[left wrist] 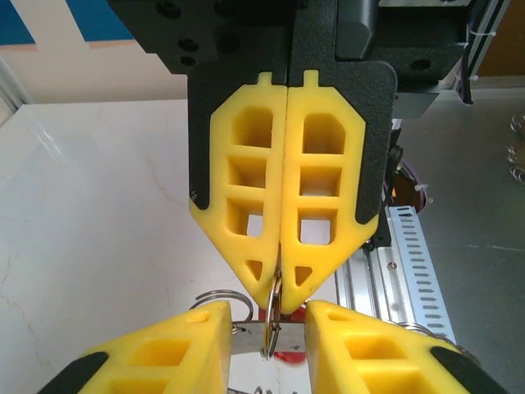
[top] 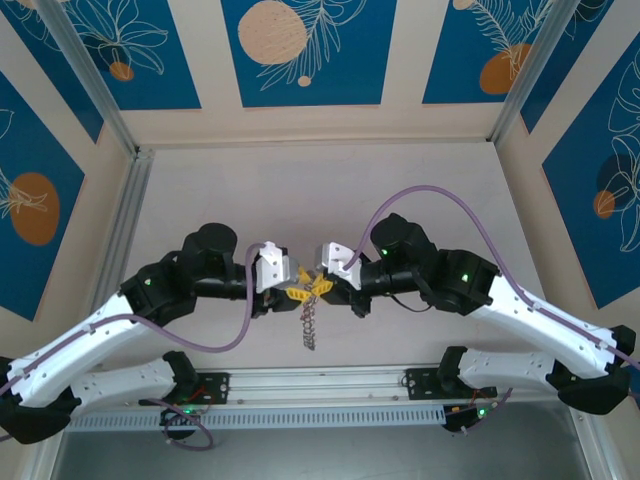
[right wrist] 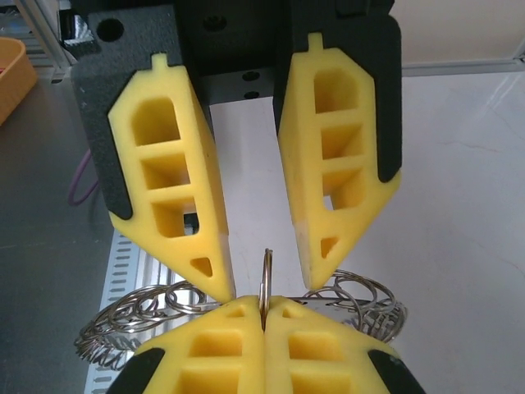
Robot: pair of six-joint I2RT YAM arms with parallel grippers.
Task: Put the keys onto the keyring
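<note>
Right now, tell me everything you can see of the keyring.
The keyring is a thin, silvery metal ring, seen edge-on and upright in both wrist views. The shut fingers of the right gripper pinch its rim. The left gripper has its fingers apart, one on either side of the ring, not visibly touching it. It appears held off the table, midway between the arms. A silvery bunch of keys dangles below it.

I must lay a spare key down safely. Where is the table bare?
Bare: the stretch of table beyond the left gripper and right gripper, up to the back wall. Crowded: the middle, where they meet at the keyring, with the keys trailing toward the near rail.
</note>
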